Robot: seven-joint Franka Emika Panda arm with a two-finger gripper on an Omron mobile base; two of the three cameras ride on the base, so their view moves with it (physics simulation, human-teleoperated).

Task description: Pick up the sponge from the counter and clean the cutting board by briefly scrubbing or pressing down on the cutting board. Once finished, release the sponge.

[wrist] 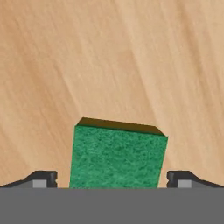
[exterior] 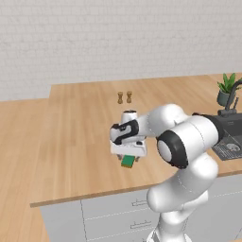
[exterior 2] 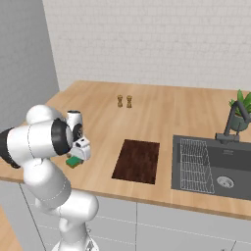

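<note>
White brick wall at the back, a long light-brown wood-grain counter (exterior 2: pixel 162 105) over grey drawer fronts (exterior: pixel 113 215), and the arm is reaching down near the front edge. The gripper (exterior: pixel 128 155) points straight down, and right under it sits the sponge (exterior: pixel 127 161), green top showing. In the hand view the sponge (wrist: pixel 118 156) lies squarely between the two dark fingertips (wrist: pixel 43 178), one on each side with a sliver of counter showing between each tip and the block, so the jaws stand spread and not yet pressing on it. From the right base view the sponge (exterior 2: pixel 74 161) peeks out below the hand, resting on the wood, well to the left of the cutting board (exterior 2: pixel 138 160). That board, dark reddish-brown, lies flat near the front edge just beside the dark sink (exterior 2: pixel 218 169) with its wire rack (exterior 2: pixel 195 165). Further back stand two small wooden shakers (exterior 2: pixel 124 101), and a potted plant (exterior 2: pixel 241 115) sits behind the faucet (exterior 2: pixel 231 122). So where are we? Early, by my reckoning: the hand is lined up over the sponge, but the grasp looks not yet made. To come: close on it, lift, carry it across to the board, press or scrub, then let go.
</note>
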